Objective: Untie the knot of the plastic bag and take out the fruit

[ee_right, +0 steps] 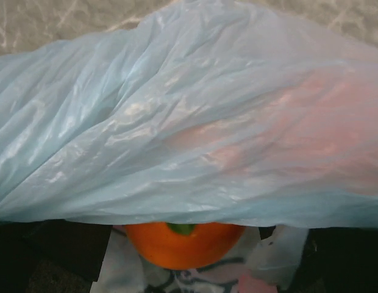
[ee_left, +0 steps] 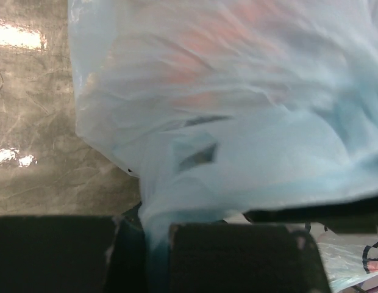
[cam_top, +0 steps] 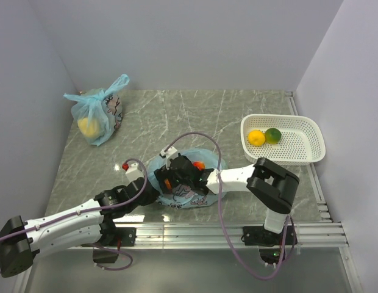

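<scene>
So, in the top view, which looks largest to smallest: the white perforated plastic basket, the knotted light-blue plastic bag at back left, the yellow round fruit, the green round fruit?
1. white perforated plastic basket
2. knotted light-blue plastic bag
3. yellow round fruit and green round fruit: look alike; not ranked

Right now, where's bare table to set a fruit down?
Bare table runs between the tied bag and the basket, back to the wall. The basket's right half is free too. Crowded: near centre, where the left claw and right claw meet at the plastic bag.
</scene>
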`<move>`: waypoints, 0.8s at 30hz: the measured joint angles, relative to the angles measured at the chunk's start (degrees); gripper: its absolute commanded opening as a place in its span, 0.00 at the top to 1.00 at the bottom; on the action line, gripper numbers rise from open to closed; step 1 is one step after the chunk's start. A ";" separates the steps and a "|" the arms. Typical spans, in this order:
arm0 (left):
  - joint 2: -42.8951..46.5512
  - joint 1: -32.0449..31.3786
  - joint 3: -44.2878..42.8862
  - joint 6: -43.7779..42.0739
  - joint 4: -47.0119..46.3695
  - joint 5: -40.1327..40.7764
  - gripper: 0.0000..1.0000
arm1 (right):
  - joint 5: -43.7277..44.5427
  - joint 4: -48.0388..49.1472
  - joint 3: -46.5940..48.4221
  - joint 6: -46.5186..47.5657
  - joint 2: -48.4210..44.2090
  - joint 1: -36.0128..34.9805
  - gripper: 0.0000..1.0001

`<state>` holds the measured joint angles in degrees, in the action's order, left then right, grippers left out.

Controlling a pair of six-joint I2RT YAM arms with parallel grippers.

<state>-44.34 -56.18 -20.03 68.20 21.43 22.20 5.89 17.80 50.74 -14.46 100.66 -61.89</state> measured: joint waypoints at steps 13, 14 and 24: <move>0.35 0.00 -0.04 -0.26 -0.52 2.25 0.99 | -0.11 2.05 -1.62 -0.74 -0.96 -0.02 0.94; 0.33 0.00 -0.15 -0.35 -0.35 2.78 0.99 | 0.11 1.40 -2.62 -0.55 -2.45 -0.02 0.96; -2.99 0.00 -3.80 -3.30 -0.39 6.36 1.00 | 3.10 -6.16 -6.84 2.01 -22.01 -0.02 1.00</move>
<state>-47.33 -56.18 -23.83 64.90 21.04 28.56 8.99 11.64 43.90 -12.45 78.65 -61.91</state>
